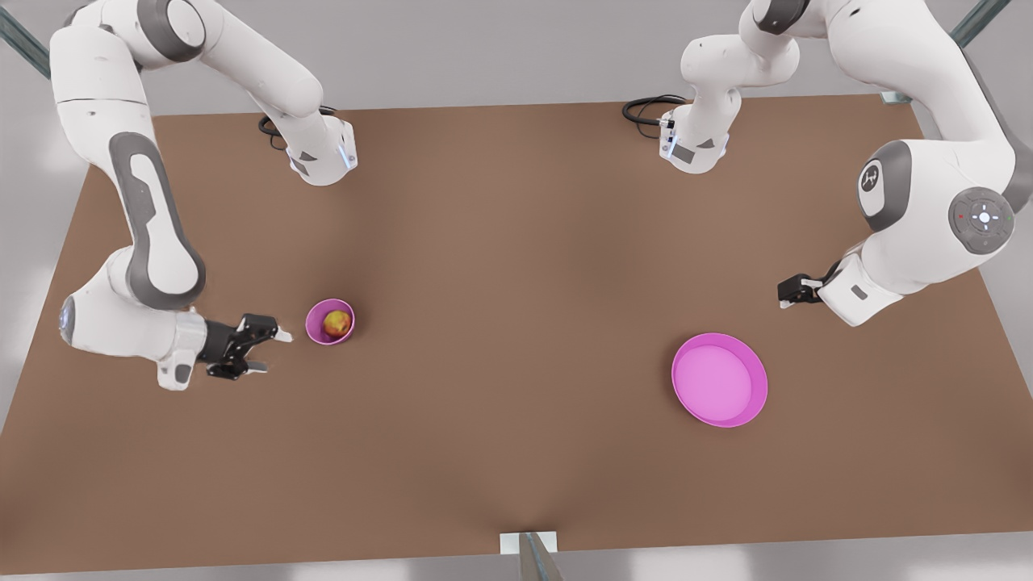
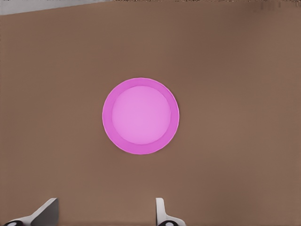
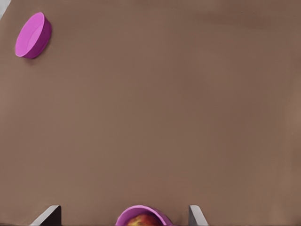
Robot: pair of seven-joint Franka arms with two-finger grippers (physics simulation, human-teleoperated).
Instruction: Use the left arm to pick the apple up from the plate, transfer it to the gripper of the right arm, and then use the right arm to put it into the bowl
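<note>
The apple (image 1: 337, 323) sits inside the small deep bowl (image 1: 330, 321) toward the front view's left, so the task's goal looks met. The right hand (image 1: 269, 352) lies low just beside the bowl, its two fingers spread apart and released, holding nothing; that is the posture to expect of a hand that has let the fruit drop in. In the right wrist view the bowl (image 3: 141, 216) and the apple (image 3: 144, 220) show between the spread fingertips (image 3: 195, 216).

The wide shallow plate (image 1: 720, 379) lies bare toward the front view's right, well apart from the bowl. The left hand (image 1: 792, 291) waits above and beyond it, looking down on the plate (image 2: 140, 116); its fingertips (image 2: 160, 209) stand parted, grasping nothing.

Nothing else lies on the brown worktop (image 1: 516, 242), so nothing blocks either arm's retreat.
</note>
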